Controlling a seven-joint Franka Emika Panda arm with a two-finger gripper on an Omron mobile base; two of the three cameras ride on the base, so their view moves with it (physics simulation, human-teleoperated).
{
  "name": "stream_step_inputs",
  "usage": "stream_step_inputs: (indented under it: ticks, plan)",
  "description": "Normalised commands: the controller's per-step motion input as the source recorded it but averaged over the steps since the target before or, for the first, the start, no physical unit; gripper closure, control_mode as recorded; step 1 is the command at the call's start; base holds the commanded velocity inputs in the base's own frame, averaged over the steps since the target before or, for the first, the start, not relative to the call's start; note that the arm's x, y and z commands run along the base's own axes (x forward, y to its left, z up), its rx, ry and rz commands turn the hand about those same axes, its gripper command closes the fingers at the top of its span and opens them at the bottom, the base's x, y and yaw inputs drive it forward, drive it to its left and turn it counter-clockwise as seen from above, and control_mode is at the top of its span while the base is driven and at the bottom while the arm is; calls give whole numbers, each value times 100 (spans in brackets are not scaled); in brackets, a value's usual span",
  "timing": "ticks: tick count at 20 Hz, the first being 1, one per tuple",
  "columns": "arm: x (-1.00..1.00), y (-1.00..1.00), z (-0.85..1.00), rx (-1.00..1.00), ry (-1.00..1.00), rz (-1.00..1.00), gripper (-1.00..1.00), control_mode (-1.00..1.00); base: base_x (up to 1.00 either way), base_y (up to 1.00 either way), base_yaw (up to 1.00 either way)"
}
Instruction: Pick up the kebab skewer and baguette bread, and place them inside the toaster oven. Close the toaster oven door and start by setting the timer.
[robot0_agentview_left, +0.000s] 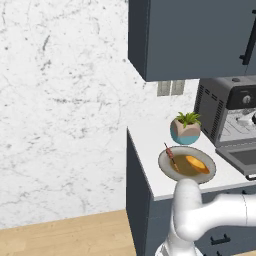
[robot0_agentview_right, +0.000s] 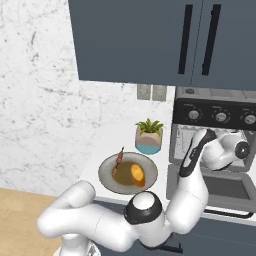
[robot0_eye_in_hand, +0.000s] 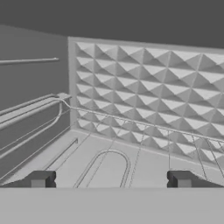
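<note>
gripper (robot0_eye_in_hand: 111, 179): jaws wide, empty, inside boxy dark grey toaster oven (robot0_agentview_right: 215, 137) | thin reddish-brown kebab skewer (robot0_agentview_right: 119, 161), golden-orange baguette loaf (robot0_agentview_right: 137, 175): on grey plate (robot0_agentview_right: 107, 182) left of gripper, outside | skewer light, stiff: pinch mid-stick; loaf soft, grip midsection

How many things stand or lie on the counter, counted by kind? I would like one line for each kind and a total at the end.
Food items: 2, the kebab skewer and the baguette bread
Plates: 1, the round grey plate under both
Potted plants: 1, the potted plant
Appliances: 1, the toaster oven, its door down
Total: 5
</note>
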Motion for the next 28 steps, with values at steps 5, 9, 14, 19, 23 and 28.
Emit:
stream_step_inputs:
  ticks: [5, 9, 14, 19, 23, 28]
  plan:
    - [-99, -24, -94, -14, 7, 0, -100, -100, 0, 0, 0]
    - [-100, -8, -95, -15, 9, 0, -100, -100, 0, 0, 0]
    - [-100, 0, -98, -19, 14, 0, -100, -100, 0, 0, 0]
    - [-86, -20, -10, -2, 7, -1, -100, -100, 0, 0, 0]
    - [-81, -12, 79, 0, 10, 0, -100, -100, 0, 0, 0]
    - [-50, 59, 100, 0, 15, 0, -100, -100, 0, 0, 0]
